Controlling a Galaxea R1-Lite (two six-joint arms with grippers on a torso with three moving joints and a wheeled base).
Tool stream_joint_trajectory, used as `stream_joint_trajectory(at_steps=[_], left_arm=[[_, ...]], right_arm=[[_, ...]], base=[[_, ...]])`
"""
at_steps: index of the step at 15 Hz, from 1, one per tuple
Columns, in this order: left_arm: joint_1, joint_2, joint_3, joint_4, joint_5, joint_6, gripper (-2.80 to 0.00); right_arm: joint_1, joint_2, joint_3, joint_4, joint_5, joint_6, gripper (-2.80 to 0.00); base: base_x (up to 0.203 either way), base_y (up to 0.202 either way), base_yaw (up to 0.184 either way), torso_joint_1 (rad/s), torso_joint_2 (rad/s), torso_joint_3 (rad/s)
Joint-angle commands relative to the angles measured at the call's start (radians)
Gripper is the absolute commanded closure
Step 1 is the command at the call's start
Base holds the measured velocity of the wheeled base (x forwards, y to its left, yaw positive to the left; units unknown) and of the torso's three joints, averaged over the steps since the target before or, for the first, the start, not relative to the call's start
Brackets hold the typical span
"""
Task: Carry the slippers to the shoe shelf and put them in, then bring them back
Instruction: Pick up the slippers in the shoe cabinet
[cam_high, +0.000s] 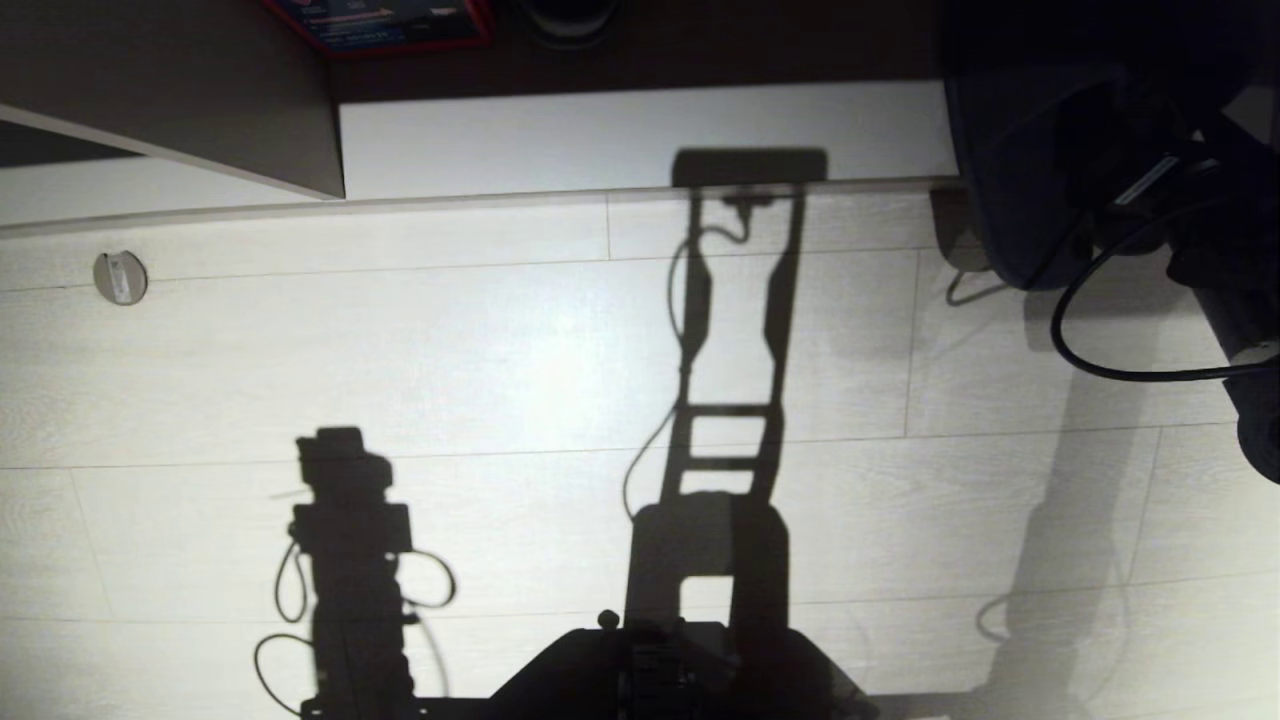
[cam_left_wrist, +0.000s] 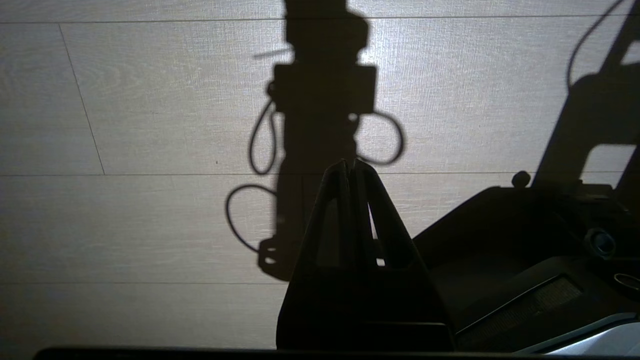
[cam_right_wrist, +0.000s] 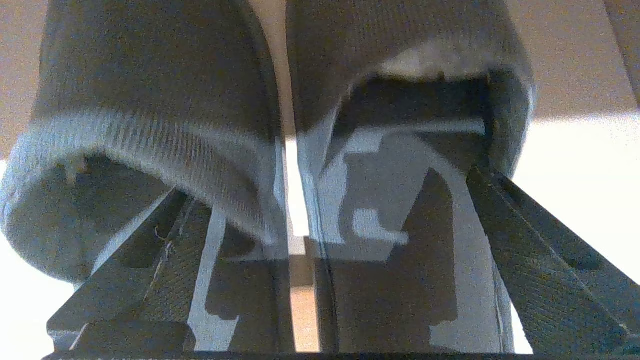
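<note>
— Looking from the head: where are the slippers (cam_high: 1010, 190)?
— At the floor's (cam_high: 500, 350) far right edge, by the right arm.
— Left wrist?
— Left gripper (cam_left_wrist: 350, 165) pressed together, parked.
— Right wrist?
— Right gripper (cam_right_wrist: 300, 240) spread wide, fingers at both slippers' openings, toes pointing away.

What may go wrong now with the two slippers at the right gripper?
The right gripper has its jaws wide, one at each opening of the dark blue-grey fabric slippers; nothing looks clamped, so a slipper might slide off.
The looped black cable hangs beside the slippers in the head view and could snag.
</note>
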Motion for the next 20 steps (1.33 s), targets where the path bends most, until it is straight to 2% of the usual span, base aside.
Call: stream_joint_trajectory(at_steps=[1, 20], left_arm=[[0.000, 0.000, 0.000, 0.000, 0.000, -0.001, 0.00], [0.000, 0.000, 0.000, 0.000, 0.000, -0.001, 0.00]], right_arm=[[0.001, 0.016, -0.032, -0.009, 0.006, -0.004, -2.80], [0.033, 0.160, -0.274, -0.007, 0.028, -0.050, -2.80]], base=[[0.000, 0.000, 0.000, 0.000, 0.00, 0.000], [0.000, 0.000, 0.000, 0.000, 0.00, 0.000]])
